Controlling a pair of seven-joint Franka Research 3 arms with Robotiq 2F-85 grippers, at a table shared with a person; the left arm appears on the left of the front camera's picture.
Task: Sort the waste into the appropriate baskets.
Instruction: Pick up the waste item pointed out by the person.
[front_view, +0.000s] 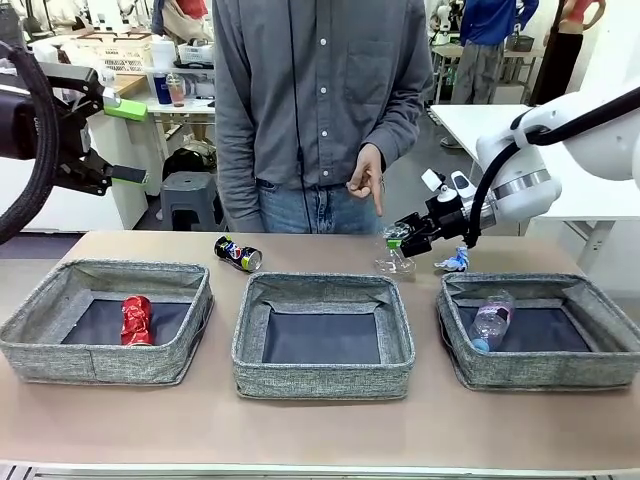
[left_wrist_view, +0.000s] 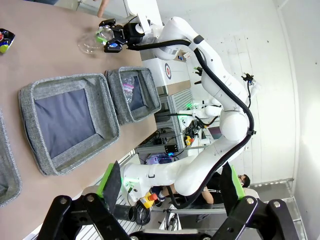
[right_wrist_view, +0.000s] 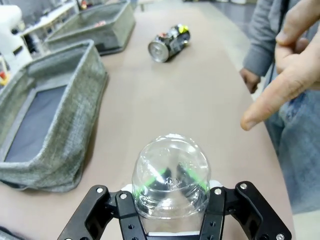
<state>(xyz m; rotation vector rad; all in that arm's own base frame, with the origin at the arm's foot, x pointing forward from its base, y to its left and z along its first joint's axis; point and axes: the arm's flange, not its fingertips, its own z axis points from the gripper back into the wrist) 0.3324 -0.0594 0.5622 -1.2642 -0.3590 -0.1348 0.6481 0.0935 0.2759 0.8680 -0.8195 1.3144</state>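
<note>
Front view: shows the right gripper (front_view: 405, 238) closed around the clear plastic cup (front_view: 393, 258), low by the table (front_view: 320, 430), behind the gap between the middle basket (front_view: 323, 375) and the right basket (front_view: 540, 372). Puts the left gripper (front_view: 128, 142) high at the picture's left, spread wide, holding nothing. Finds the crushed red can (front_view: 136, 320) in the left basket (front_view: 90, 362), the clear plastic bottle (front_view: 490, 320) in the right basket, and the dark blue soda can (front_view: 238, 253) and crumpled wrapper (front_view: 455, 262) on the tabletop.

Left wrist view: gives the left gripper (left_wrist_view: 170, 180) with fingers far apart and nothing between them. Far off, has the right gripper (left_wrist_view: 112, 40) pinching the clear plastic cup (left_wrist_view: 90, 44).

Right wrist view: looks along the right gripper (right_wrist_view: 171, 177), with green pads pressed on both sides of the clear plastic cup (right_wrist_view: 170, 150). Places the dark blue soda can (right_wrist_view: 169, 43) farther along the table and a person's hand (right_wrist_view: 295, 65) at the right edge.
</note>
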